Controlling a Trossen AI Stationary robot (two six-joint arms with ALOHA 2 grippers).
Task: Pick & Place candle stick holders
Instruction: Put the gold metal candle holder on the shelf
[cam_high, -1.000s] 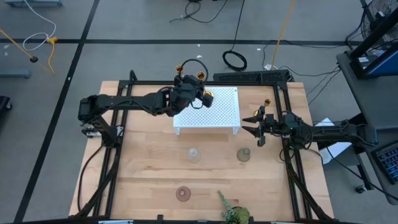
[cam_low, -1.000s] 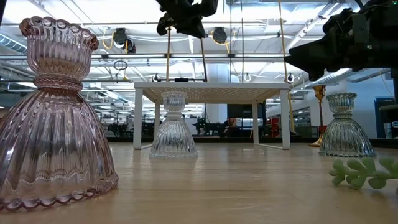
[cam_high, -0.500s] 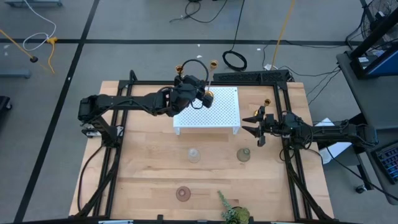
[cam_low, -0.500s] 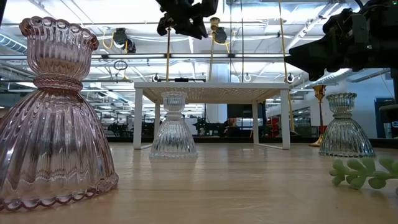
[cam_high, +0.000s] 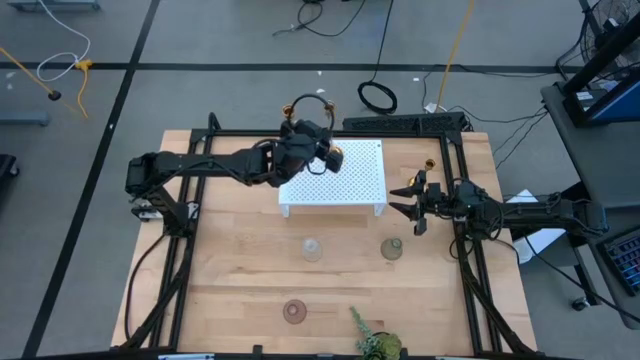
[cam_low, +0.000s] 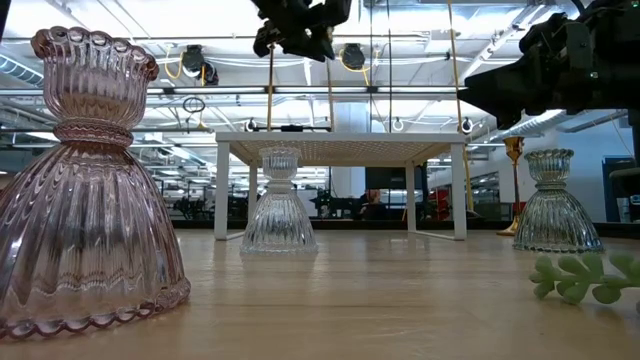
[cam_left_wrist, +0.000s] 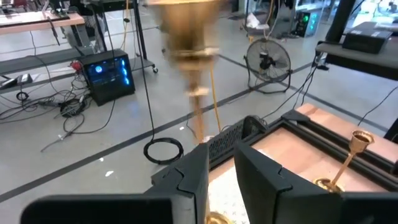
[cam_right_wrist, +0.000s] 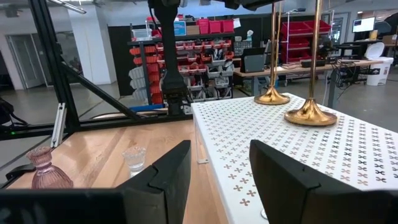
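High view: wooden table (cam_high: 240, 290) bearing a white perforated stand (cam_high: 340, 178) at its far middle. Left gripper (cam_high: 318, 140) sits over the stand's far-left corner; a shiny gold candlestick base (cam_high: 335, 157) shows beside it on the stand, and a second gold candlestick (cam_high: 290, 106) stands on the stand too, behind the gripper. Right gripper (cam_high: 410, 196) rests just off the stand's right side, fingers spread apart and empty. A third gold candlestick (cam_high: 430, 163) stands behind it, near the right frame rail. On the bare wood nearer the front: a clear squat glass holder (cam_high: 312, 247), a green squat glass holder (cam_high: 391, 248) beside it, a pink squat glass holder (cam_high: 293, 310) closer still, and a green leafy sprig (cam_high: 372, 340) at the front edge.

Left wrist view: fingers (cam_left_wrist: 186, 177) slightly apart, the thin gold stem (cam_left_wrist: 198, 118) beyond their tips, cup top blurred above; not evident from overhead.

Right wrist view: two gold round bases (cam_right_wrist: 310, 114) rest upright on the perforated top, well beyond the parted fingers (cam_right_wrist: 168, 171).

Low view: ribbed glass texture of the pink holder (cam_low: 85, 190), upright.
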